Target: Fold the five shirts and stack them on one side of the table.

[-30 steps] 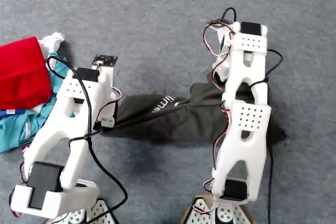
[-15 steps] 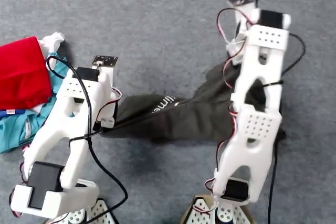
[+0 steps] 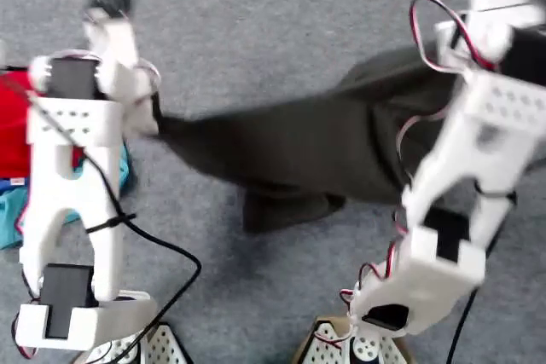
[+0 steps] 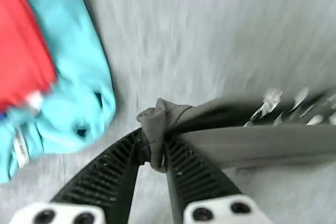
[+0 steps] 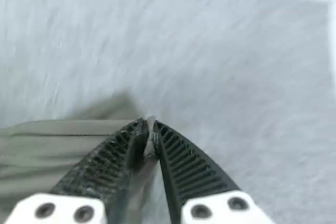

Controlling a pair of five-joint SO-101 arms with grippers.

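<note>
1. dark shirt [image 3: 299,147]: mid-table, pulled out between both arms, with one fold trailing on the near side.
2. left gripper [image 4: 154,150]: jaws clamped tight on a bunched corner of the dark shirt, near the teal shirt [image 4: 68,93].
3. right gripper [image 5: 149,132]: jaws closed on the dark shirt's opposite edge.
4. red shirt [image 4: 21,51]: at the table's left side, lying on the teal shirt.
5. table [image 3: 256,31]: grey surface.

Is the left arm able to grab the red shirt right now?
Probably not yet: the left arm has its jaws shut on the dark shirt. The red shirt lies close by, uncovered, so letting go first should free the way.
</note>
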